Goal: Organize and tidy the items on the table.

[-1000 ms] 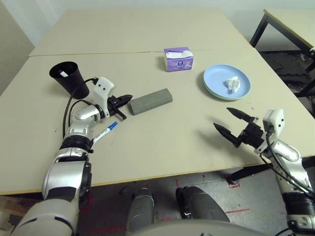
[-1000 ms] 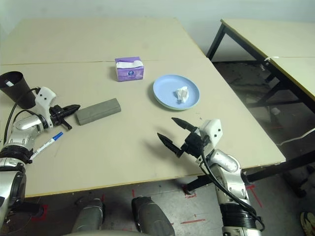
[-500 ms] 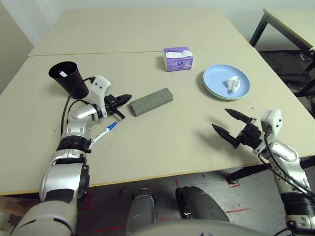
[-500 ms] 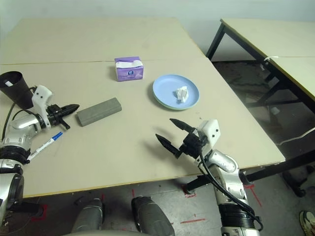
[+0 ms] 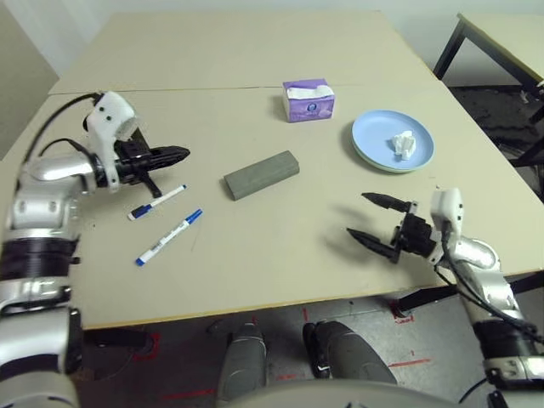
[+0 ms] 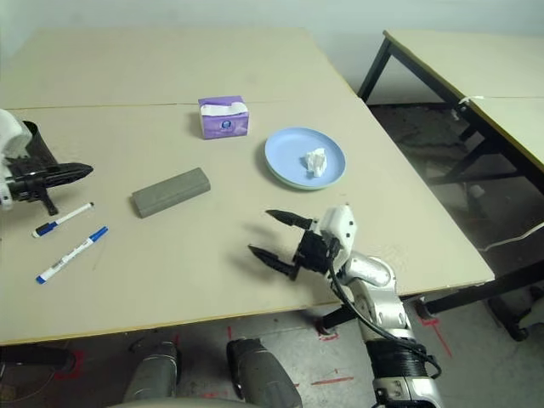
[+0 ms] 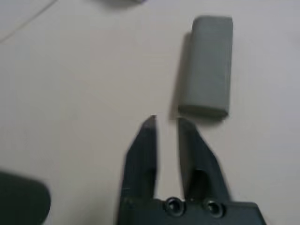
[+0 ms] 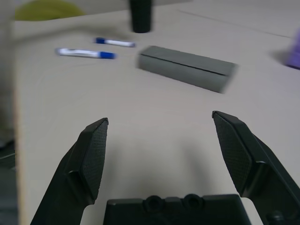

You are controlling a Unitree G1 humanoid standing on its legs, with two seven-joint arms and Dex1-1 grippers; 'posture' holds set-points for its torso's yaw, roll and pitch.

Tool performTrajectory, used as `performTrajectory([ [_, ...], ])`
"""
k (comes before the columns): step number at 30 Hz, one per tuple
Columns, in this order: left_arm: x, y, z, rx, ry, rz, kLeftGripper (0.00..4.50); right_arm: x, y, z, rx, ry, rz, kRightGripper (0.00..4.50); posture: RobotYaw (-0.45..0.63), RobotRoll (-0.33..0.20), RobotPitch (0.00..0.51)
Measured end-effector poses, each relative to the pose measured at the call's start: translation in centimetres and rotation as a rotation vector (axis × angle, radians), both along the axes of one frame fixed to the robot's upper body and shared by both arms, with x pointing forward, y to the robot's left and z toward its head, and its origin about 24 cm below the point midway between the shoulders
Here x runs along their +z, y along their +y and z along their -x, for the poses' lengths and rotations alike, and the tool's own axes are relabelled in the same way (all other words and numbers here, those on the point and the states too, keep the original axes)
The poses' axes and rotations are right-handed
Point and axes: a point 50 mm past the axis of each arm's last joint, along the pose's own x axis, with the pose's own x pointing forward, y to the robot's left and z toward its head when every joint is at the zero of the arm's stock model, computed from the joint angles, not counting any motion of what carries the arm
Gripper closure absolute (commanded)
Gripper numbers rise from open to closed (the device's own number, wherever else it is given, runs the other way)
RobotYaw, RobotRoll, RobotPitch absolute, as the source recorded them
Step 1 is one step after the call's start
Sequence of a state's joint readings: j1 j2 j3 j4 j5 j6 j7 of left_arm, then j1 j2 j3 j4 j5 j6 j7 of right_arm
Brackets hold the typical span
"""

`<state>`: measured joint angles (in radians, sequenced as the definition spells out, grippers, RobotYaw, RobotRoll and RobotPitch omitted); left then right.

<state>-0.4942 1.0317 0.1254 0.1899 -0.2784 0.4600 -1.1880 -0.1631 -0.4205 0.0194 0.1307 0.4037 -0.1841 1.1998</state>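
Black cup (image 6: 38,149) mostly hidden behind barely parted, empty left pincer (image 5: 178,155); right pincer (image 5: 367,219) wide, empty.

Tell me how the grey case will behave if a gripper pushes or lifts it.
The case is a flat-sided oblong lying flat on the table, so it should slide, not roll. It looks rigid, likely keeping its shape when gripped. Pushed at one end, it would probably pivot.

The left claw (image 5: 180,155) hides most of the black cup (image 6: 38,144) (rim unseen).
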Motion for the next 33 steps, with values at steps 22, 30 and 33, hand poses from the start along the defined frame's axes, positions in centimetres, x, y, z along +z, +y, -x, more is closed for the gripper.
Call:
performTrajectory([
  [22, -2.2, 0.4, 4.8, 0.055, 0.601, -0.34, 0.04, -1.1, 3.1, 0.7, 0.329, -0.027, -0.001, 0.0, -0.06, 0.0, 0.169],
  [30, -4.6, -1.0, 3.4, 0.047, 0.575, -0.287, 0.04, -0.5, 3.1, 0.9, 0.319, -0.04, 0.007, 0.0, -0.07, 0.0, 0.155],
  [33, -5.2, -1.0, 2.9, 0.064, 0.577, -0.281, 0.04, -0.4, 2.9, 0.8, 0.312, -0.037, 0.018, 0.0, -0.08, 0.0, 0.152],
])
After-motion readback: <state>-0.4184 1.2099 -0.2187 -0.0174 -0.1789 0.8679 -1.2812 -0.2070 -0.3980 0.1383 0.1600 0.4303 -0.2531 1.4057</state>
